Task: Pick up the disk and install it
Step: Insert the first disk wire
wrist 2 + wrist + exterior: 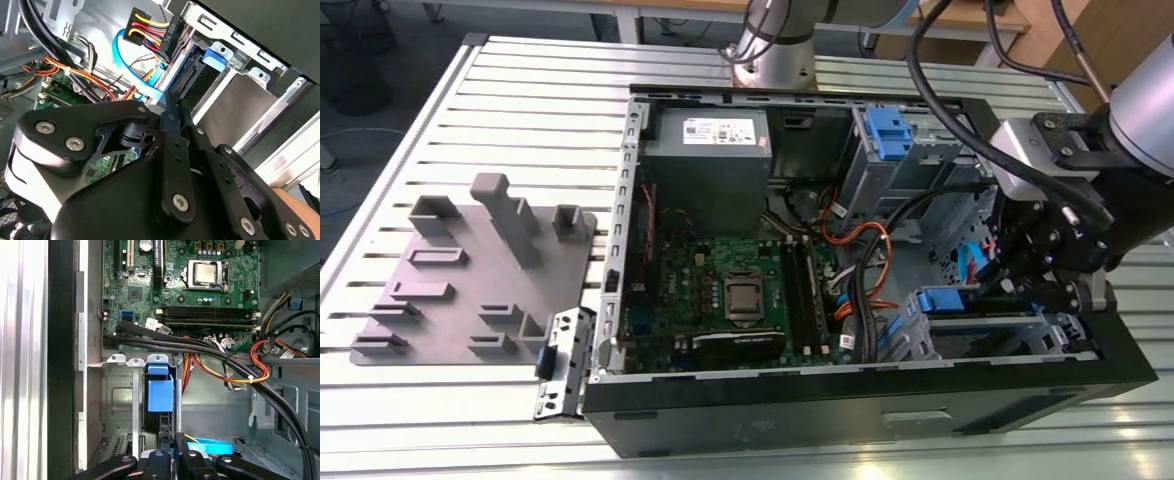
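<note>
I have the black pincer down inside the open black computer case, at the lower drive cage near the case's front corner. From the exterior view I judge this to be the install step, not the pick-up: the flat silver hard drive with blue plastic side rails sits in the metal cage directly below the pincer, mostly slid in.

In the first wrist view the drive's blue rail tab stands straight ahead of the fingertips, which look drawn close together on its edge; whether they really clamp it or only press against it, I cannot tell.

In the second wrist view the fingertip reaches to the drive's black connector end, with a light blue data cable and a bundle of coloured power wires just beside it.

As I judge it, seating the drive calls for a straight push along the cage rails, keeping clear of those cables, which could snag.
</note>
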Available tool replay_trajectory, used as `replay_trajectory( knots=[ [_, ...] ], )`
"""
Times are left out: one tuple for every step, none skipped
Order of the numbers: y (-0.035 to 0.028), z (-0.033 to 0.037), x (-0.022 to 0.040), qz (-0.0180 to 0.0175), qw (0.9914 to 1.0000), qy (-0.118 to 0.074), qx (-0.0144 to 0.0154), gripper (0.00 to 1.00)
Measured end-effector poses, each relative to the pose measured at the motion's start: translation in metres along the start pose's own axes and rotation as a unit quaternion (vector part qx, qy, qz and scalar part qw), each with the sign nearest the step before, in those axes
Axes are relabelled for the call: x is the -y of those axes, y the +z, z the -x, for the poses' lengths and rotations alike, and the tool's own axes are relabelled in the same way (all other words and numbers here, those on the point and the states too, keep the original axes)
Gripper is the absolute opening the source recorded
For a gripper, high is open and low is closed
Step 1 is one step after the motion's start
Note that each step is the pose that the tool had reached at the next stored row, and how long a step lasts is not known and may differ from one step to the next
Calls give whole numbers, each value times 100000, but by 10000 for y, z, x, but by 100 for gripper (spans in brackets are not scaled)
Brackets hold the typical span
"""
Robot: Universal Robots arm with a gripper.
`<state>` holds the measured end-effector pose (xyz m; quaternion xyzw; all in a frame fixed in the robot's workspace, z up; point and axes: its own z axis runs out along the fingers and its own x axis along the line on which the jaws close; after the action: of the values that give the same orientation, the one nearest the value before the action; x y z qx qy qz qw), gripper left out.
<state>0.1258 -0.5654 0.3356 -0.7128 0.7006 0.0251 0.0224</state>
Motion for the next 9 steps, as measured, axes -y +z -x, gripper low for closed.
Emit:
replay_trajectory(
  knots=[
    [-1, -3, 0, -1, 100000, -15, 27, 16],
    [-1, -5, 0, -3, 100000, -32, 65, 16],
    [-2, -7, 0, -3, 100000, -50, 80, 16],
    [-3, -8, 0, 0, 100000, -70, 93, 16],
    [-3, -10, 0, 3, 100000, -90, 131, 16],
    [-2, -14, 0, 3, 100000, -113, 178, 16],
    [-3, -17, -1, 2, 100000, -132, 194, 16],
    [-4, -21, -1, 3, 100000, -148, 202, 16],
    [-4, -25, -1, 4, 100000, -165, 215, 16]
  ],
)
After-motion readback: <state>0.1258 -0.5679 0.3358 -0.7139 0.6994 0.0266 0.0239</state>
